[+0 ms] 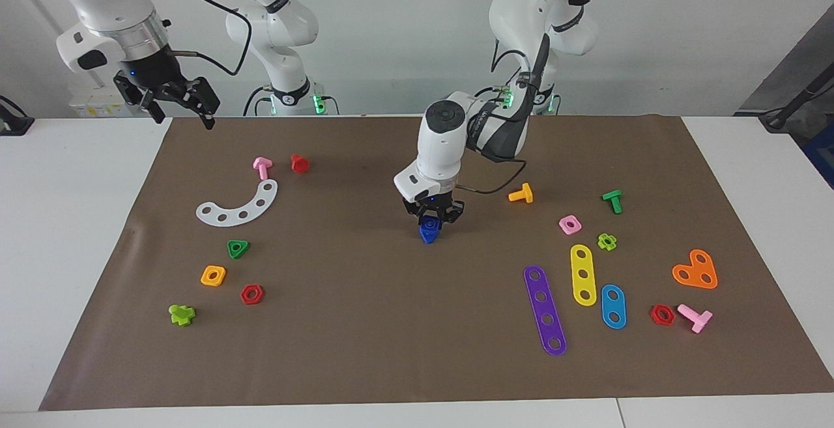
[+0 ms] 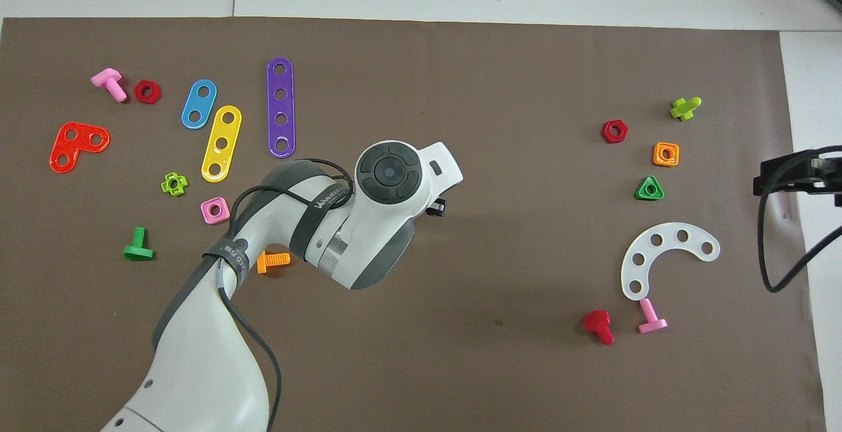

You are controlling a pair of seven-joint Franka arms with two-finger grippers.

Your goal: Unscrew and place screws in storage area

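left gripper (image 1: 430, 218) clamps the blue nut (image 1: 428, 230) at frame center over the brown mat (image 1: 365, 324). right gripper (image 1: 174, 103) waits upper left, jaws open.

The flat brown paper mat (image 1: 365, 324) looks matt and smooth, with a faint crease near the right arm's end. It lies on a smooth white bench (image 1: 65, 232) with a slight sheen. The small royal-blue plastic nut (image 1: 428, 230) looks smooth and glossy, like the long purple plastic four-hole strip (image 1: 545, 310). The curved white plastic perforated strip (image 1: 238, 204) looks duller. Both arms wear glossy white shells.
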